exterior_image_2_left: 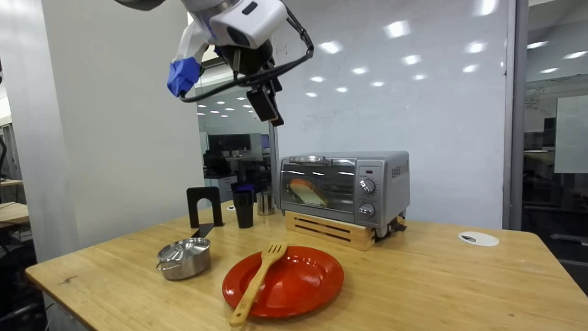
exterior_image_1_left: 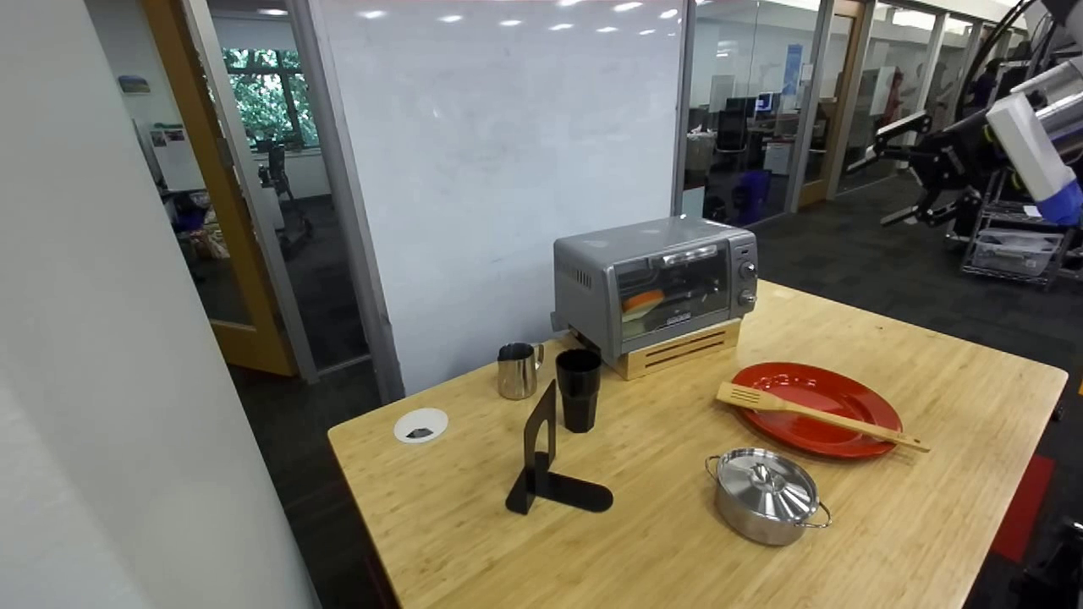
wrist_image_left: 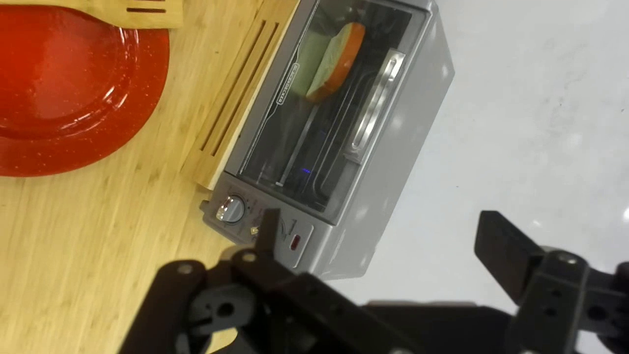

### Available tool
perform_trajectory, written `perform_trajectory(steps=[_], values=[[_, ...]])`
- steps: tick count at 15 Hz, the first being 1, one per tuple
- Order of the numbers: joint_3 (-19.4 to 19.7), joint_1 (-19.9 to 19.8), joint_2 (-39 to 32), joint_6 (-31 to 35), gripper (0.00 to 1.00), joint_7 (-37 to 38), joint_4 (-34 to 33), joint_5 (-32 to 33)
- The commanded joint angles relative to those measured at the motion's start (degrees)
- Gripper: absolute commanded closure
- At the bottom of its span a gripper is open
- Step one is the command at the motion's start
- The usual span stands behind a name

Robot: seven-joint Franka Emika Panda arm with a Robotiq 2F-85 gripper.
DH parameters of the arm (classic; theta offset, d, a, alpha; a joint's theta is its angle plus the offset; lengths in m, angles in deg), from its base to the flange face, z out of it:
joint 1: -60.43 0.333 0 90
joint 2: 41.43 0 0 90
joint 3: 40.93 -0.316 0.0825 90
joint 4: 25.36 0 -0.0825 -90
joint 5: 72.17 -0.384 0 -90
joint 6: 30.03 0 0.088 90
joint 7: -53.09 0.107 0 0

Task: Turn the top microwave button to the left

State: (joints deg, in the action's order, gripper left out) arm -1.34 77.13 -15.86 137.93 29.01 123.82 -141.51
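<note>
likely reach step: gripper [wrist_image_left: 378, 228] spread wide, empty, well off top toaster-oven knob [exterior_image_2_left: 367, 186]; next should align, pinch, turn left.

In wrist view I have the toaster oven [wrist_image_left: 339, 152] centred, lower knob [wrist_image_left: 232, 208] at eight o'clock, red plate [wrist_image_left: 73, 93] at ten, gripper [wrist_image_left: 383, 236] spread at five.

The counter [exterior_image_1_left: 956, 372] and toaster oven [exterior_image_2_left: 343, 186] are shared by both exterior views, looked down on from opposite ends of the oven, while its front is faced from nearer, past the pincer [wrist_image_left: 382, 233], in the wrist view.
</note>
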Motion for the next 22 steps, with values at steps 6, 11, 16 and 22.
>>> perform_trajectory(steps=[6, 11, 16, 22], values=[[18.32, 14.46, -11.74, -4.78, 0.00, -24.29, -7.34, -27.03], [24.50, 19.23, -22.50, -14.43, 0.00, -31.17, -9.96, -38.88], [6.03, 1.72, -24.25, -17.04, 0.00, -30.51, -9.06, -39.55], [-2.16, -6.36, -24.86, -16.68, 0.00, -29.98, -9.26, -39.42]])
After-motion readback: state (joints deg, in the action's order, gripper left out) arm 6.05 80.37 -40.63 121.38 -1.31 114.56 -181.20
